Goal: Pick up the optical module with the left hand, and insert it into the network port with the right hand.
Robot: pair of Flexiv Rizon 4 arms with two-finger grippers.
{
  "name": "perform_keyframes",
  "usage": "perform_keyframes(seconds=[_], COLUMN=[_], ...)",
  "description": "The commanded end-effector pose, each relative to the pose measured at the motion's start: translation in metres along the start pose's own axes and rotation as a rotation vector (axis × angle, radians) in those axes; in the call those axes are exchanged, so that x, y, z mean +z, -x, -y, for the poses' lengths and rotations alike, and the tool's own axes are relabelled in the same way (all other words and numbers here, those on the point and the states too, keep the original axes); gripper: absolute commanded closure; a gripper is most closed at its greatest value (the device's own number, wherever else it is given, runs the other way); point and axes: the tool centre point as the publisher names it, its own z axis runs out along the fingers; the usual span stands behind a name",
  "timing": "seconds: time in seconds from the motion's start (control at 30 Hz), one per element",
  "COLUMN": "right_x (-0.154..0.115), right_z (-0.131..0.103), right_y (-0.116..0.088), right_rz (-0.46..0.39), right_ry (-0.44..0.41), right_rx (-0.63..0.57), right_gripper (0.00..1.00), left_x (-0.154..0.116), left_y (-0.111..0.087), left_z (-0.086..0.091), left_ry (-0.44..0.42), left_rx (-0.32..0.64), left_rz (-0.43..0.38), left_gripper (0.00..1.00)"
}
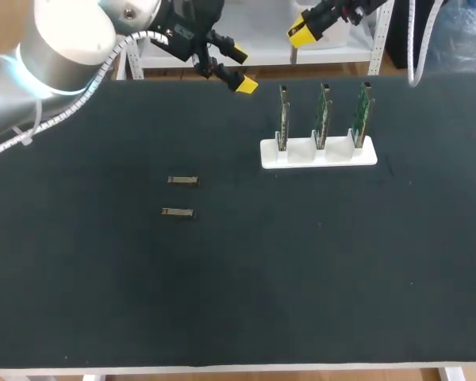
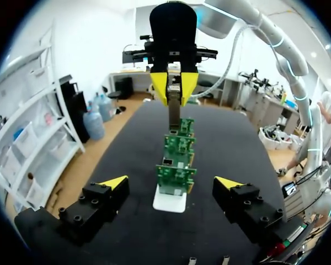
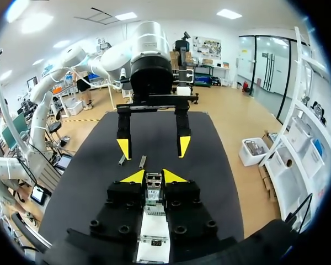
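The table (image 1: 222, 302) is matt black. The left gripper (image 3: 154, 147) and right gripper (image 3: 154, 176) are black with bright yellow tips. The module (image 2: 175, 110) in the right gripper is silver-grey, like the two on the table. The boards (image 1: 323, 115) are green, their holder (image 1: 317, 155) white. The left arm (image 1: 63, 40) is silver-white with a pale blue band.

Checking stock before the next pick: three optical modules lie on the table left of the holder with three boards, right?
No: the head view shows two optical modules on the table, not three, left of the holder with three boards.
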Motion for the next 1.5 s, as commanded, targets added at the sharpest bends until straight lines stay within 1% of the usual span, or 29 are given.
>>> perform_keyframes(seconds=[0.03, 0.33, 0.73, 1.17, 1.5], right_x=[0.004, 0.017, 0.026, 0.027, 0.027], right_z=[0.006, 0.000, -0.002, 0.004, 0.005], right_y=[0.000, -0.005, -0.009, -0.017, -0.022], right_rz=[-0.007, -0.035, -0.017, -0.018, -0.025], right_ry=[0.454, 0.452, 0.453, 0.431, 0.431], right_rx=[0.003, 0.000, 0.001, 0.030, 0.037], right_gripper=[1.00, 1.00, 1.00, 1.00, 1.00], left_x=[0.000, 0.000, 0.000, 0.000, 0.000], left_y=[0.000, 0.000, 0.000, 0.000, 0.000], left_z=[0.001, 0.001, 0.001, 0.001, 0.001], left_ry=[0.002, 0.002, 0.002, 0.002, 0.002], left_rx=[0.000, 0.000, 0.000, 0.000, 0.000], left_rz=[-0.002, -0.002, -0.002, -0.002, -0.002], left_gripper=[0.00, 0.00, 0.00, 0.00, 0.00])
